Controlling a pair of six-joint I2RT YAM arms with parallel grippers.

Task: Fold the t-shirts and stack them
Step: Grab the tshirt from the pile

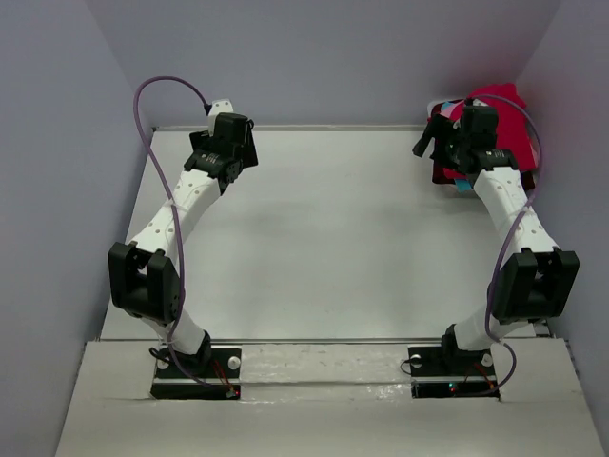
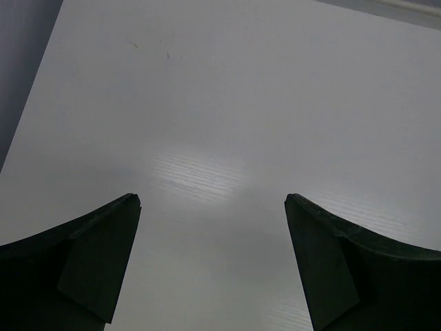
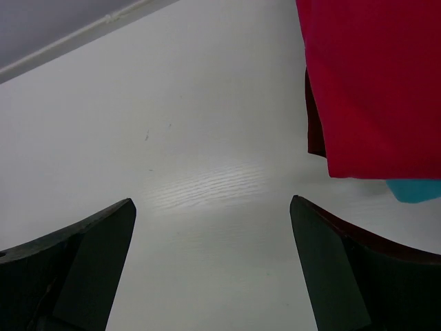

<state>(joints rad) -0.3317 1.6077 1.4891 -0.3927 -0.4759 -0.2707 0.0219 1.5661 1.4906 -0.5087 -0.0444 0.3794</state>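
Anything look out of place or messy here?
Only the t-shirts: an unfolded heap in the far right corner, red t-shirt on top, teal t-shirt and maroon t-shirt poking out beneath. Nothing spilled or damaged.

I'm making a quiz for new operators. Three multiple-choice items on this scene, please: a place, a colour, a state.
1. Where on the white table is the heap of soft cloth t-shirts?
A. far left corner
B. far right corner
C. near edge
2. What colour cloth peeks out past the crimson-red t-shirt?
A. yellow
B. green
C. teal-blue
3. The right gripper is:
A. open, empty
B. shut on cloth
C. shut, empty
Key: B, the top view shows it far right; C, teal-blue edge below the red hem; A, jaws wide apart, nothing between.
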